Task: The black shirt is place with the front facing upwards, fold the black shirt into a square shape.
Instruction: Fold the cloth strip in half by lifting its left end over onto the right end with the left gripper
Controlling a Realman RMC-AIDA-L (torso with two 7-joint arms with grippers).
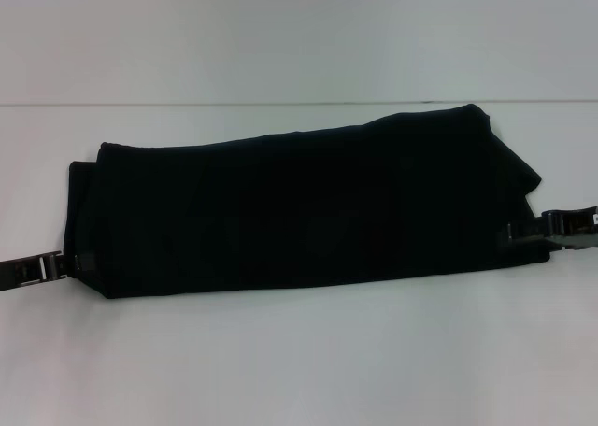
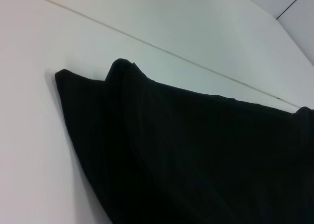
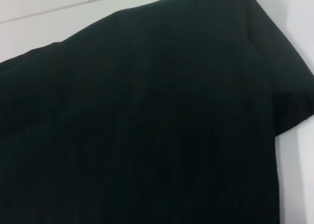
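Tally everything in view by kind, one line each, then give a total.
Black shirt: 1
Grippers: 2, the left gripper and the right gripper, one at each end of the shirt
White table: 1
Total: 4

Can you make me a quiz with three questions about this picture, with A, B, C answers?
1. Where are the two grippers?
A. At the shirt's two ends
B. Both above it
C. Both at one end

2. What colour is the shirt?
A. Red
B. Black
C. Yellow

3. How is the shirt lying?
A. Spread flat open
B. Folded into a long band
C. Rolled into a ball

Answers: 1 A, the left gripper and right gripper sit at opposite ends. 2 B, the shirt is black on the white table. 3 B, it forms a long folded strip.
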